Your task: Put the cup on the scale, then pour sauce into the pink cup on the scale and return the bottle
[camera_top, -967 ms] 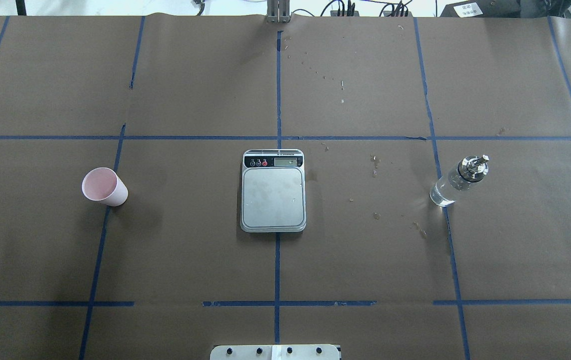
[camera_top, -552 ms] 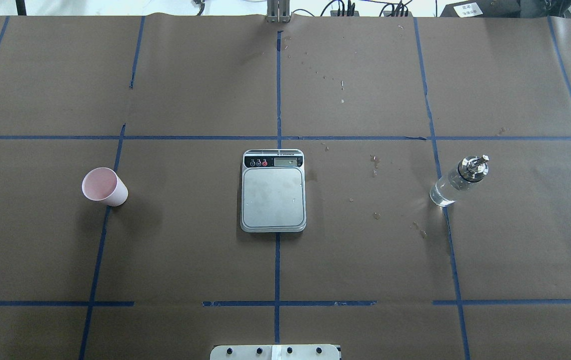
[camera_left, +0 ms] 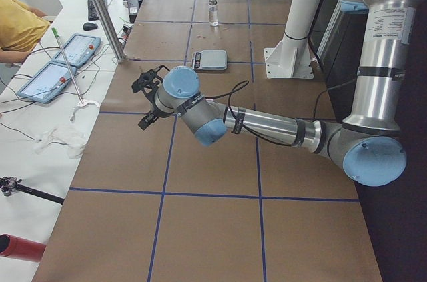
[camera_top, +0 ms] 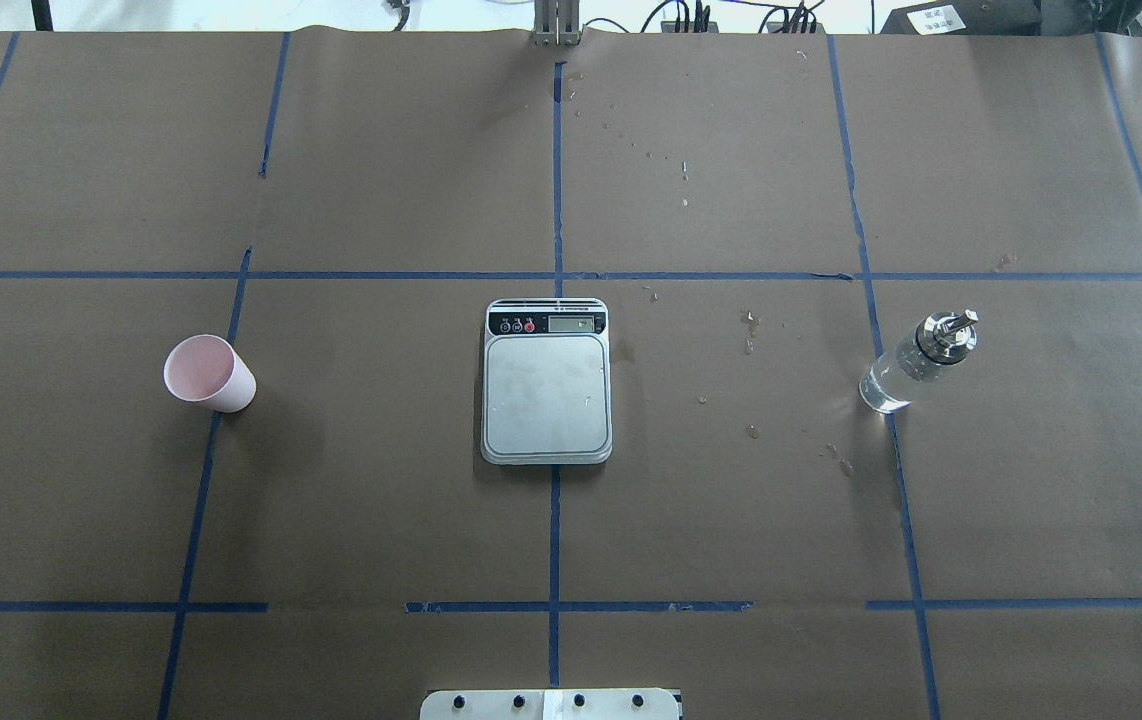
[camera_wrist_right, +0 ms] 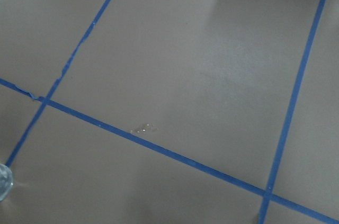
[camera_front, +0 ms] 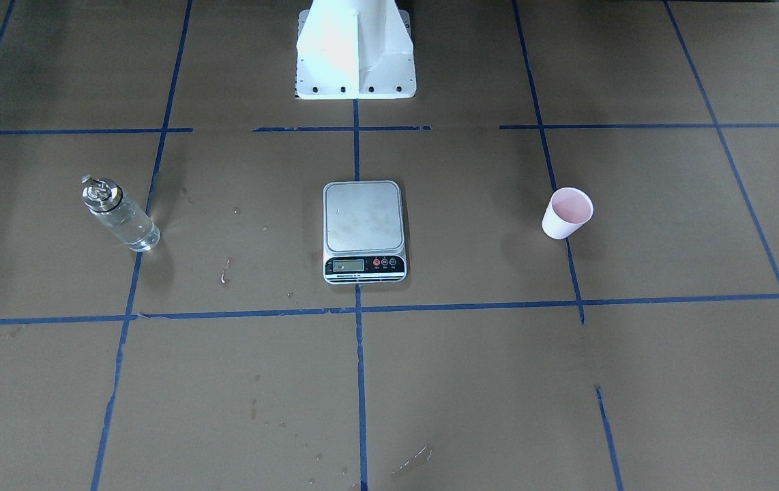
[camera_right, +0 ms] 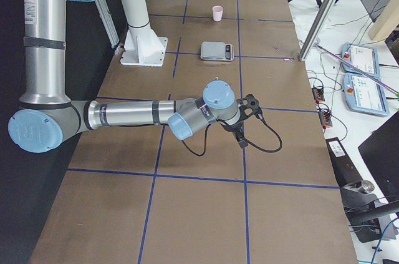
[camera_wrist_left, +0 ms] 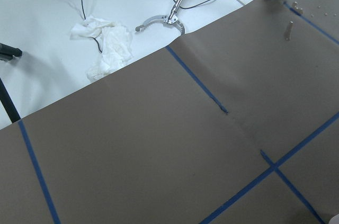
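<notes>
Cup [camera_top: 209,374]: upright, 9 o'clock of scale [camera_top: 546,393], untouched — grip lightly mid-wall, set down centred. Left gripper [camera_left: 143,102], right gripper [camera_right: 249,120] — apart or together, cannot tell.

nothing has visibly changed

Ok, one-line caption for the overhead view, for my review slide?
Pink cup left, bare scale centre, bottle right, all apart on the taped brown table; no arm in view.

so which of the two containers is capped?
The clear glass bottle, on the robot's right of the scale: it has a metal pourer cap. The pink cup on the left is open-topped.
</notes>
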You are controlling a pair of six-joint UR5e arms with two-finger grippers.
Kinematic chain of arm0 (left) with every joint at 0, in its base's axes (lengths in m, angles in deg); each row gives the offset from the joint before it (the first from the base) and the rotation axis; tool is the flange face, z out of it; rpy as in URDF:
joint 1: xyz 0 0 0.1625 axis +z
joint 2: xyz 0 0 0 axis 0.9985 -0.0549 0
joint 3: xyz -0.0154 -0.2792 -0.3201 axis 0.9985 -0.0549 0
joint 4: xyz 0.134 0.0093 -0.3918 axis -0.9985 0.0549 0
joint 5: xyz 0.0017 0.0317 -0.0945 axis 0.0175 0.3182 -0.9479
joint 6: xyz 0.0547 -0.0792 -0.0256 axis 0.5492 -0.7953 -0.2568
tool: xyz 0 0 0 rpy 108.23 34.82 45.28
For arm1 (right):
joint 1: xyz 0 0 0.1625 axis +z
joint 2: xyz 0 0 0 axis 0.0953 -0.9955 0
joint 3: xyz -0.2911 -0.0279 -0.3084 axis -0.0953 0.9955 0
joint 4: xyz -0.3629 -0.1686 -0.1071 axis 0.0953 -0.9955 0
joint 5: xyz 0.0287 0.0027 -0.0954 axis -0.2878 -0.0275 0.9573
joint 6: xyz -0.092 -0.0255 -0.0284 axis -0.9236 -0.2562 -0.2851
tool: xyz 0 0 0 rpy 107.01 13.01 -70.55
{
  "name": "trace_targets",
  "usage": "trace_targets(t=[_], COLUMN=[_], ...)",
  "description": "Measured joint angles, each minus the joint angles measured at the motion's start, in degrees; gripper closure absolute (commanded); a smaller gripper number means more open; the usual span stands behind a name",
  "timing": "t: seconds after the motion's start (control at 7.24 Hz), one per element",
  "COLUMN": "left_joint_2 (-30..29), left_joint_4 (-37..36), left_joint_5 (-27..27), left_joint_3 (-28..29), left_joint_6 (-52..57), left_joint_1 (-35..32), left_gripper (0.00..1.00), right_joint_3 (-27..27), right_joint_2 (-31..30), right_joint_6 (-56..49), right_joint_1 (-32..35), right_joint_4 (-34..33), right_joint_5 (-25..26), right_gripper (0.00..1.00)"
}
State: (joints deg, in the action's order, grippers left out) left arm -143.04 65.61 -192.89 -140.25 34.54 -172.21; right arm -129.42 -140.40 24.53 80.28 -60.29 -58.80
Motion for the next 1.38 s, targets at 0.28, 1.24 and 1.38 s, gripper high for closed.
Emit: trace_targets(t=[0.28,1.24,1.38], left_joint_2=[-0.5,7.1,7.1], left_joint_4=[5.1,-6.7,-9.5], left_joint_5=[6.1,36.2,39.5], left_joint_3=[-0.4,-12.2,-12.5], left_joint_6=[-5.6,-43.4,-46.9], left_joint_1=[7.0,39.5,43.0], left_gripper=[0.00,0.36,0.37], right_joint_3=[0.8,0.9,0.9], right_joint_2=[0.6,0.3,0.2], right_joint_6=[4.2,16.7,16.7], right_joint_1=[-0.1,-3.9,-3.9], right_joint_4=[6.2,10.2,10.2], right_joint_5=[-1.5,-0.6,-0.6], right_gripper=[0.00,0.00,0.00])
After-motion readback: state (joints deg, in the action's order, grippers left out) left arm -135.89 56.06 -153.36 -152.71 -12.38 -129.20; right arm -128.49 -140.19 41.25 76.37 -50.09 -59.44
